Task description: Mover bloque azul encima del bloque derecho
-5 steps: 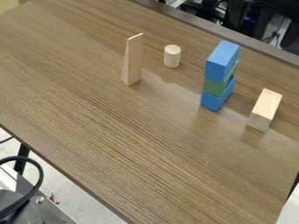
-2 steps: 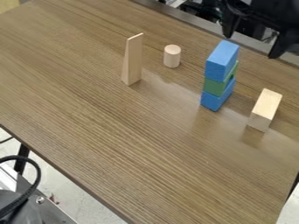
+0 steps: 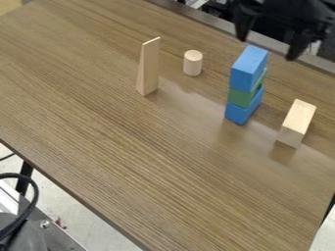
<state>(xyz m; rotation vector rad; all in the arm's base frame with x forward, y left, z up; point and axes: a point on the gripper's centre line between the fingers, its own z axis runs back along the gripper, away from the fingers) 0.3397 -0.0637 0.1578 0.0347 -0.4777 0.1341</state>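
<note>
While our empty gripper (image 3: 267,49) hangs spread nr the table's (image 3: 131,157) far edge, we've the upper blue block (image 3: 248,68) lower & camera-side, atop the green block (image 3: 241,97), long axis approx. near-to-far.

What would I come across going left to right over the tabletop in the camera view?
Tall thin wooden piece → small wooden cylinder → stack of blue, green and blue blocks → plain wooden block.
</note>
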